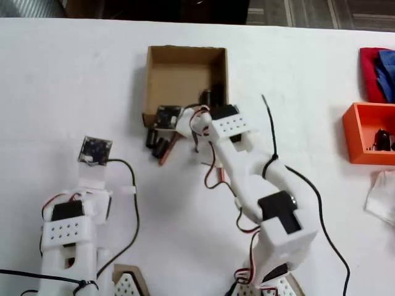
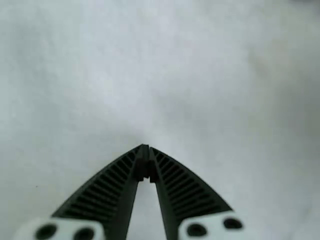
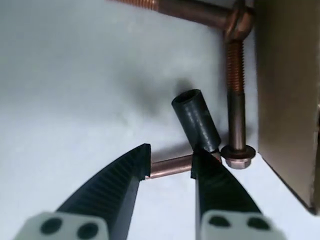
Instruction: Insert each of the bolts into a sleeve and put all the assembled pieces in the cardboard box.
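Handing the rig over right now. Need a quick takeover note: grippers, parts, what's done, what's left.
Left gripper: shut, empty, over bare table.
Right gripper: open, low beside the cardboard box, with a copper bolt lying across the gap between its fingers.
Parts: a black sleeve stands tilted next to that bolt. A second bolt lies along the box wall, a third bolt beyond it.
Done: at least two dark pieces are in the box; I cannot tell whether they are assembled.
Left: at least three loose bolts to sleeve and box.
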Controlling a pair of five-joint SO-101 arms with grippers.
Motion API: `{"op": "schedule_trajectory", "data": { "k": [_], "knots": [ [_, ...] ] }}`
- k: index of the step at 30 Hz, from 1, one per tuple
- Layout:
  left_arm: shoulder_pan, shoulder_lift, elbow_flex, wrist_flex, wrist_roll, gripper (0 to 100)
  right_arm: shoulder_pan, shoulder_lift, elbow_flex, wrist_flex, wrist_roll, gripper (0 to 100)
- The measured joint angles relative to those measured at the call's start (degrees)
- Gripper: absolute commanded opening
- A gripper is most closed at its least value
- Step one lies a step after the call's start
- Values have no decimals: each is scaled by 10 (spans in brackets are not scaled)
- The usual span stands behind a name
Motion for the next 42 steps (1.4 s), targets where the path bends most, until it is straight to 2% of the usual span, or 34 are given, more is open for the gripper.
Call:
{"op": "schedule_trajectory", "data": {
  "k": [15,26,42],
  "knots": [
    [0,0,0,0,0,27,1,86,-84,4,0,119],
    [0,0,0,0,0,27,-71,97,-74,71,0,119],
    [0,0,0,0,0,27,-40,90,-143,105,0,123]
  ]
}}
